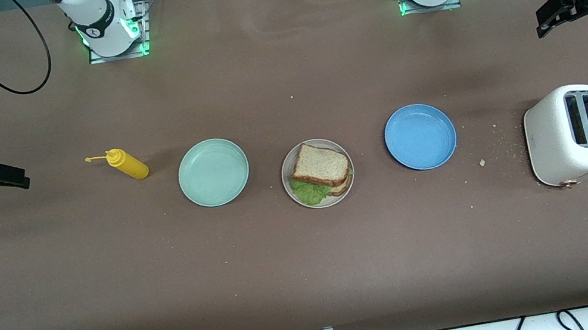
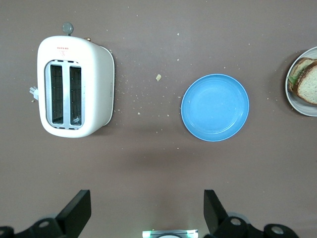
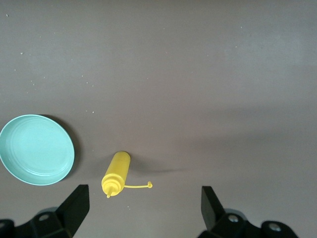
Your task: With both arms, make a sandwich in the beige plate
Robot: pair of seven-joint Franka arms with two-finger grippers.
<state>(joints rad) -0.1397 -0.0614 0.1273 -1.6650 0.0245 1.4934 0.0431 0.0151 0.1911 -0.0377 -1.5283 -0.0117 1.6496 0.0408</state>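
The sandwich (image 1: 320, 171) sits mid-frame on the beige plate (image 1: 292, 188); it looks soft and loosely stacked, best lifted by the plate rim. Left gripper (image 2: 146, 208) and right gripper (image 3: 143, 207) both hang spread and empty.

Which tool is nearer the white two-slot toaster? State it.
Left. The left tool hangs open above the table by the white two-slot toaster; the right tool waits open at the right arm's end, past the yellow squeeze bottle.

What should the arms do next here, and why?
Probably nothing beyond holding back: the sandwich already sits assembled on the beige plate, bread over lettuce over bread. The left gripper waits high above the toaster, the right gripper near the mustard bottle, both with jaws open and empty.
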